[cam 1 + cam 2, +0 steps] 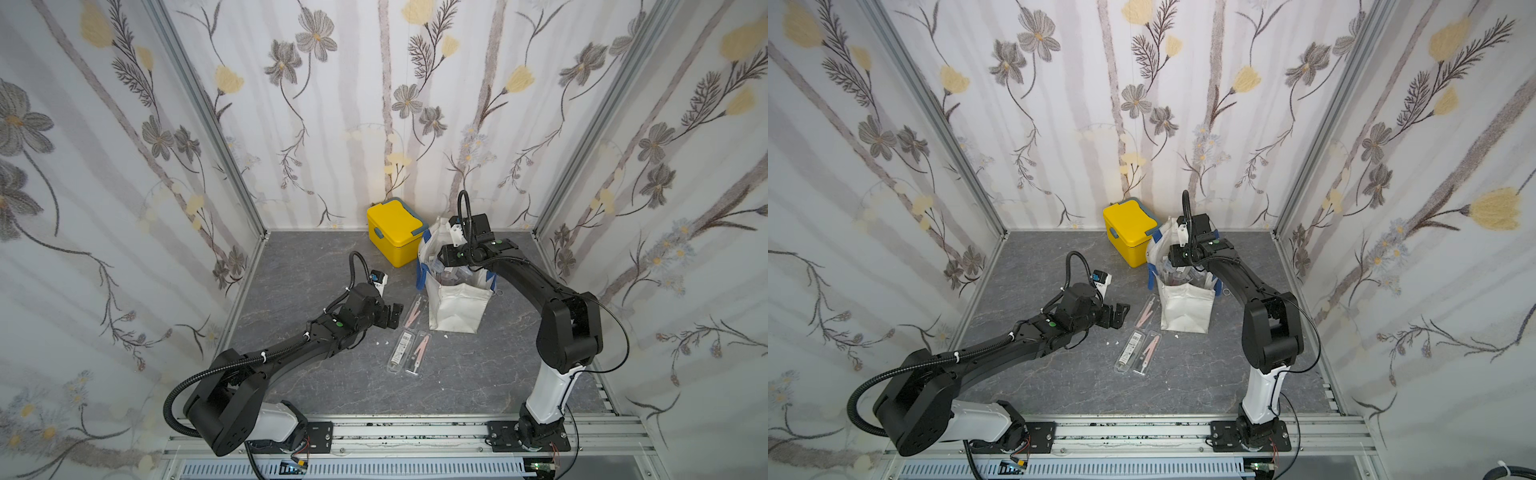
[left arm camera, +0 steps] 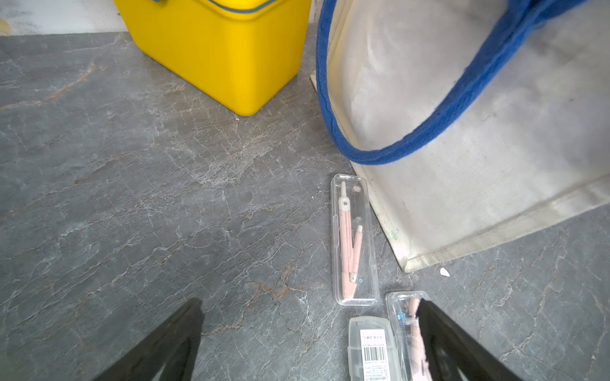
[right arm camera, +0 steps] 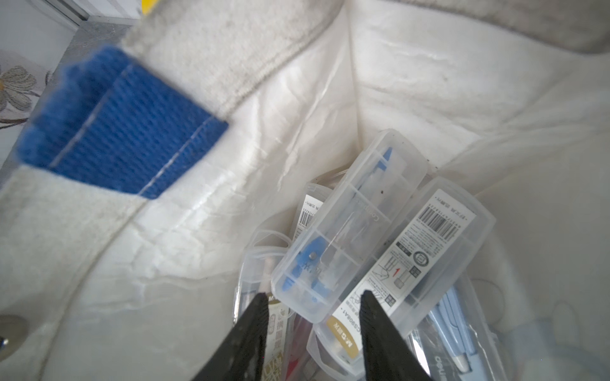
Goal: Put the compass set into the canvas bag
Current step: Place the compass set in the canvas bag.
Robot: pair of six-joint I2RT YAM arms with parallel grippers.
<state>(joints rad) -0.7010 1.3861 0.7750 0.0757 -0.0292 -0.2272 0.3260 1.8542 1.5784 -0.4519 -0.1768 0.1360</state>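
In a top view the canvas bag [image 1: 455, 307] stands on the counter [image 1: 316, 374], right of the yellow box [image 1: 395, 239]. A pink compass set [image 1: 417, 309] lies just left of the bag.

Left wrist view: the left fingers [image 2: 171, 343] are spread wide and empty above the counter.

Right wrist view: the right fingers [image 3: 251, 330] are parted inside the bag. A blue compass set [image 3: 346, 231] lies loose at their tips, atop other cases [image 3: 439, 231].
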